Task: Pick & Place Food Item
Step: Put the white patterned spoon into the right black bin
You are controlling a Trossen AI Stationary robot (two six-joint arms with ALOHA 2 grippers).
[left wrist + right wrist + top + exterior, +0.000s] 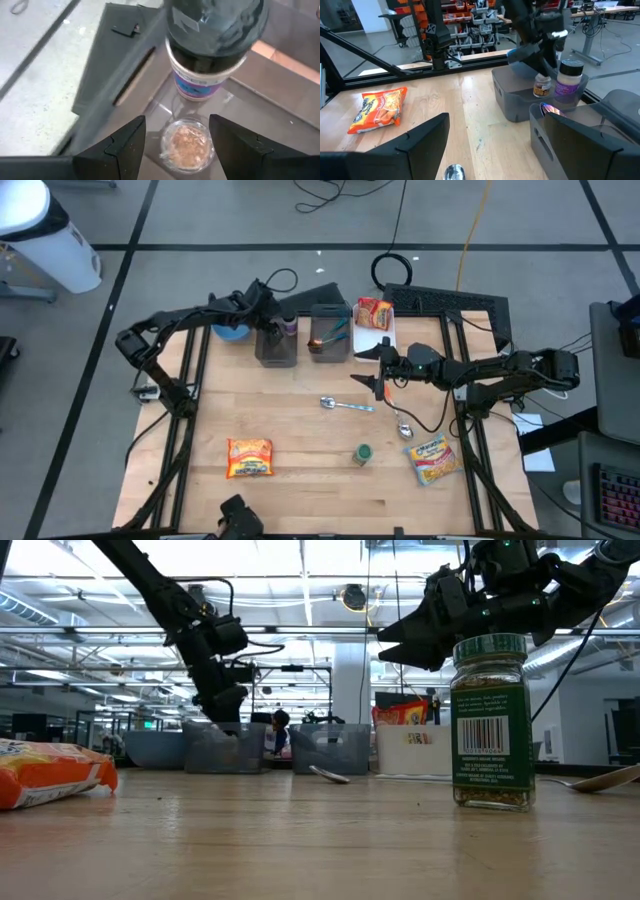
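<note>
The left gripper (272, 317) hangs over the left grey bin (276, 343) at the table's (300, 440) far edge, fingers (125, 145) spread with nothing between them. Just beyond the fingertips, inside that bin, sit a small jar (187, 145) of tan contents and a taller white bottle (200, 75) with a dark cap and purple label; the bottle stands past the jar, close enough to crowd the space ahead of the fingers. A blue bowl (231, 331) lies beside the bin, on the arm's side.

The right gripper (377, 372) hovers above the table's middle, fingers (427, 135) wide apart and empty. Just under and ahead of its tips lies a spoon (343, 404); a second spoon (401, 424) lies back under the right arm. Beyond the tips stands the second grey bin (329, 335), and beside it a white tray (380, 337) holding an orange snack bag (374, 311).

On the near half of the table, well apart from both grippers, lie an orange noodle packet (249, 457), a green-capped spice jar (362, 454) standing upright, and a yellow packet (432, 459).
</note>
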